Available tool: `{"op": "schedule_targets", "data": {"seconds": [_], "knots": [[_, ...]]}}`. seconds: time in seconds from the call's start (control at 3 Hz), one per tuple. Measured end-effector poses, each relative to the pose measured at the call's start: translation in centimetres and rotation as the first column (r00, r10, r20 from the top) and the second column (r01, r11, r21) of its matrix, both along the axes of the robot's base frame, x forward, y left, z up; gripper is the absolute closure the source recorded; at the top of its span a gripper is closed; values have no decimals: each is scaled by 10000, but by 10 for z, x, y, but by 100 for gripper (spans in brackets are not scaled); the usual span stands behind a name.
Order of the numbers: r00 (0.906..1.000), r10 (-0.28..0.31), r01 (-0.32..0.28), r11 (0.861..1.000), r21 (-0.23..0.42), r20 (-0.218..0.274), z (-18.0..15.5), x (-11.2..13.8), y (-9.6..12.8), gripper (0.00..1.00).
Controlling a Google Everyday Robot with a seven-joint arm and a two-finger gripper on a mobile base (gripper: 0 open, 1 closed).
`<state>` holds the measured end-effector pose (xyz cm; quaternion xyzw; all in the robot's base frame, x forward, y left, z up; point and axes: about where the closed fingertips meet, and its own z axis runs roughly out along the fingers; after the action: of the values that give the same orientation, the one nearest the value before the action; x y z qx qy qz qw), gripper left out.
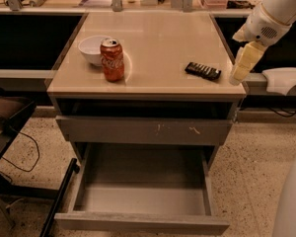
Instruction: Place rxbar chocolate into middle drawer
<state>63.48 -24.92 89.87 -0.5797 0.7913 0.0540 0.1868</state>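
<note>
The rxbar chocolate [203,70], a flat black bar with pale lettering, lies on the pale countertop [158,43] near its right front corner. My gripper [240,67] hangs from the white arm at the counter's right edge, just right of the bar and a little above it, not touching it. The middle drawer [140,222] stands pulled out below, with a plain grey front and a bare grey inside [143,181].
A red soda can [112,59] and a white bowl [92,49] stand on the counter's left. A shut grey drawer front with pale scratches [148,130] sits above the open drawer. A chair and black leg [59,196] are at left, a white object [285,80] at right.
</note>
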Motion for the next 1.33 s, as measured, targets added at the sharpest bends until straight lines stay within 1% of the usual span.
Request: {"op": "schedule_targets", "data": {"seconds": [0.33,0.67,1.0,1.33], "knots": [[9971,511,-458,9946,929,-555,-32,19,18,0],[9945,806,-675,9815,1790,-667,-63,57,45,0],[9957,751,-641,9812,1821,-544,-67,63,47,0],[9935,771,-593,9787,1964,-842,-86,69,50,0]]}}
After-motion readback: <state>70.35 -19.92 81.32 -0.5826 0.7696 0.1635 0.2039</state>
